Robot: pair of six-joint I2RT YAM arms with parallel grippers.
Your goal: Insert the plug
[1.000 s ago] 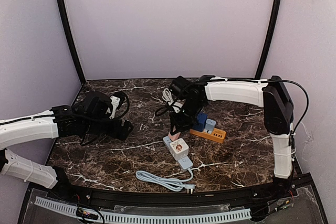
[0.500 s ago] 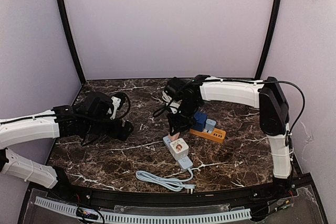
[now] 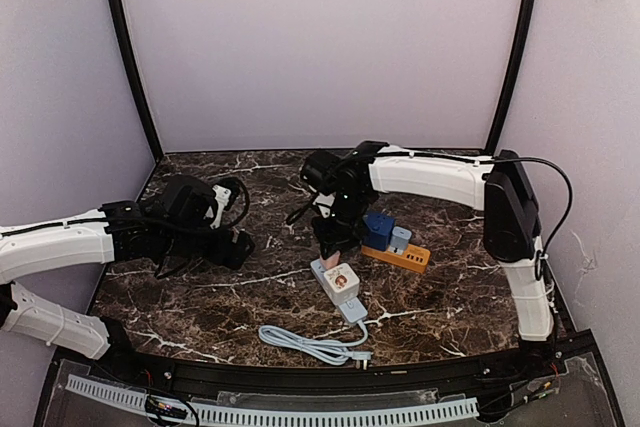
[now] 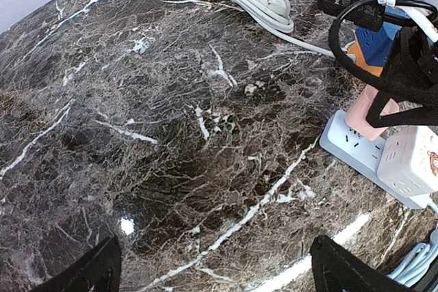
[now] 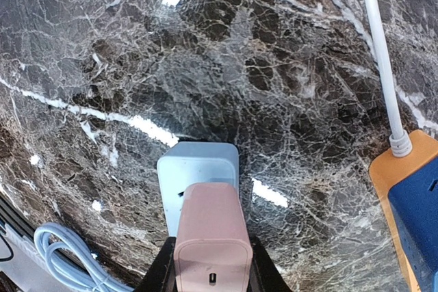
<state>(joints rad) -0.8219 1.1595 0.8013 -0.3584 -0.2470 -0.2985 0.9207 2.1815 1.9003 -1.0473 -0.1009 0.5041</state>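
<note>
A pink plug [image 5: 211, 237] is held upright, my right gripper [image 5: 211, 268] shut on its sides. It hangs over the far end of a light blue power strip [image 5: 195, 169], whose socket face is partly hidden beneath it. I cannot tell whether the prongs touch the strip. From above, the pink plug [image 3: 333, 247] sits at the strip's [image 3: 320, 269] far end, beside a white cube adapter [image 3: 342, 282] plugged into it. My left gripper [image 4: 219, 275] is open and holds nothing, above bare marble left of the strip [image 4: 349, 148].
An orange power strip [image 3: 405, 257] with a blue plug [image 3: 378, 230] in it lies just right of the right gripper. A coiled white cable [image 3: 318, 185] lies behind. The light blue strip's cord [image 3: 315, 345] is bundled near the front edge. Purple walls enclose the marble table [image 3: 450, 287].
The right arm has turned a little with the pink plug, keeping it over the far end of the light blue strip. The left arm has barely moved.
</note>
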